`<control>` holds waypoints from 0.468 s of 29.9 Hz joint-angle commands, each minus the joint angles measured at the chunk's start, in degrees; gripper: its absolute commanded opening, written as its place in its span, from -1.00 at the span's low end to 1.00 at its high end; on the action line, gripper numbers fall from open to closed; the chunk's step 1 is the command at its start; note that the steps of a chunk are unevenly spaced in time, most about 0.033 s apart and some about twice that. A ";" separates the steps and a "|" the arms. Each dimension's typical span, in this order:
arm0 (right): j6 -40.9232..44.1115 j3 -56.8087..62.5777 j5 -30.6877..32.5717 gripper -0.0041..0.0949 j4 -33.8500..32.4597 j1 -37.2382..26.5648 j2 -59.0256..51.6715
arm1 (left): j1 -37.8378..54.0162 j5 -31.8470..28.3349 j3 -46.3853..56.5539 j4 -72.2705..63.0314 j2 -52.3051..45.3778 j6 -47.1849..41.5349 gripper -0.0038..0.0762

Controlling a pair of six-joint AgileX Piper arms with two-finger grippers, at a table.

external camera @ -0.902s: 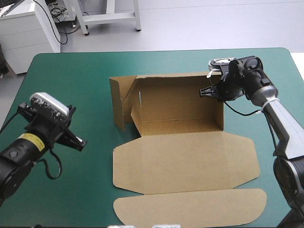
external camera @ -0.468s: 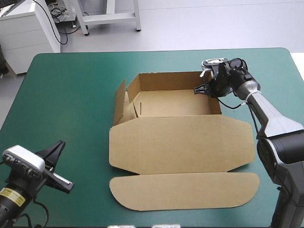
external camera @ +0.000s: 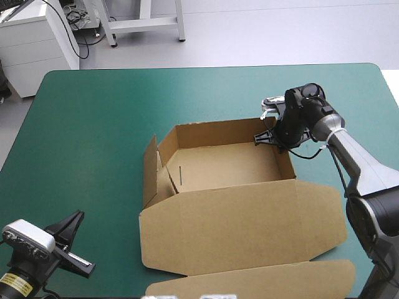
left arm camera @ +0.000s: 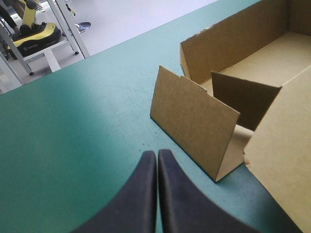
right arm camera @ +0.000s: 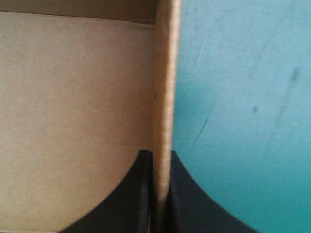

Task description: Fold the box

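While I watch the right wrist feed, the right gripper [right arm camera: 158, 155] is pinching the box [right arm camera: 73, 97]: its black fingers [right arm camera: 141, 194] are all but closed on the top edge of a raised wall, one inside the tray and one outside over the teal-green cover [right arm camera: 243, 97]. In the high view I see that gripper [external camera: 268, 134] right of centre in the frame, at the far right corner of the brown box [external camera: 218, 165], where the far wall meets the right wall.

The left gripper [left arm camera: 157, 154] has its fingers pressed together into one point and holds nothing. In the high view it [external camera: 78, 218] sits in the lower left of the frame, above bare cover [external camera: 93, 124] and well apart from the box.

The box stands in the middle of the frame as an open tray. Its far and right walls are up. On the left a side flap [external camera: 149, 171] stands upright but splayed outward, and my left wrist feed shows that flap [left arm camera: 194, 116] just ahead of the closed fingers, with a shorter inner flap [left arm camera: 245, 99] behind it. The lid panel [external camera: 237, 224] spreads toward the lower edge of the frame, its tuck flap [external camera: 249, 283] at the very bottom.
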 commanded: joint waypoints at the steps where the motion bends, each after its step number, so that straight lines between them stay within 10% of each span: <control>1: -0.77 -0.81 1.59 -0.96 -0.20 0.42 -2.96 | 0.03 -3.57 -1.34 -0.46 0.46 -1.14 -0.92; 7: -0.77 -0.81 -5.87 -0.92 -1.00 0.32 -2.71 | 0.03 -3.46 -1.34 -0.26 0.25 -1.14 -0.92; 14: -1.81 -4.07 -3.34 -0.37 -3.03 0.32 -2.60 | 0.03 -3.58 -1.34 -0.04 0.25 -1.14 -0.92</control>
